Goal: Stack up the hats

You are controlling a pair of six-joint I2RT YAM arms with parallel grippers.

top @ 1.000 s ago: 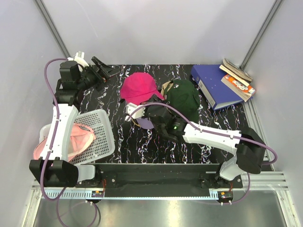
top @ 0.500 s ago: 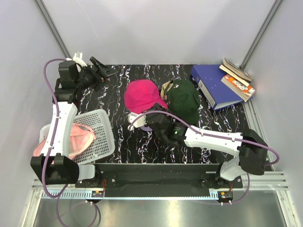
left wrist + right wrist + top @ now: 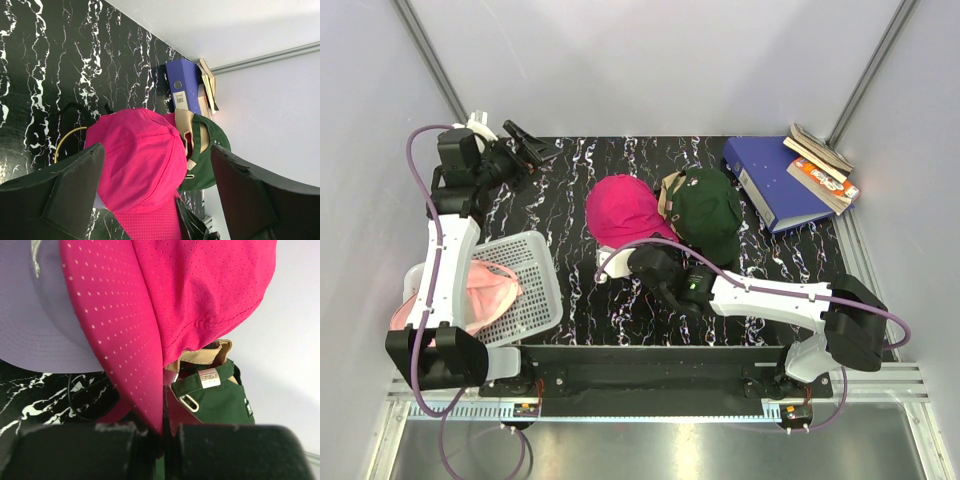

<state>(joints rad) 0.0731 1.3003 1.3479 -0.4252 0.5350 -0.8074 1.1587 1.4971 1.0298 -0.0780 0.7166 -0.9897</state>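
My right gripper (image 3: pixel 642 262) is shut on the brim of the magenta cap (image 3: pixel 623 207); the right wrist view shows the brim (image 3: pixel 125 340) pinched between the fingers. The cap's crown lies over the lavender cap (image 3: pixel 40 325), of which only a pale edge (image 3: pixel 607 252) shows from above. The dark green cap (image 3: pixel 710 210) lies to the right, on the tan cap (image 3: pixel 671 184). The light pink cap (image 3: pixel 490 293) lies in the white basket (image 3: pixel 538 262). My left gripper (image 3: pixel 523 143) is open and empty at the far left corner, facing the magenta cap (image 3: pixel 140 165).
A blue binder (image 3: pixel 770 180) and books (image 3: pixel 823 162) lie at the back right. A gold wire ring (image 3: pixel 64 142) lies left of the magenta cap. The basket hangs over the table's near left edge. Grey walls close in three sides.
My right gripper has drawn the magenta cap nearer and slightly right, so it now covers most of the lavender cap. My left gripper has swung a little left and back.
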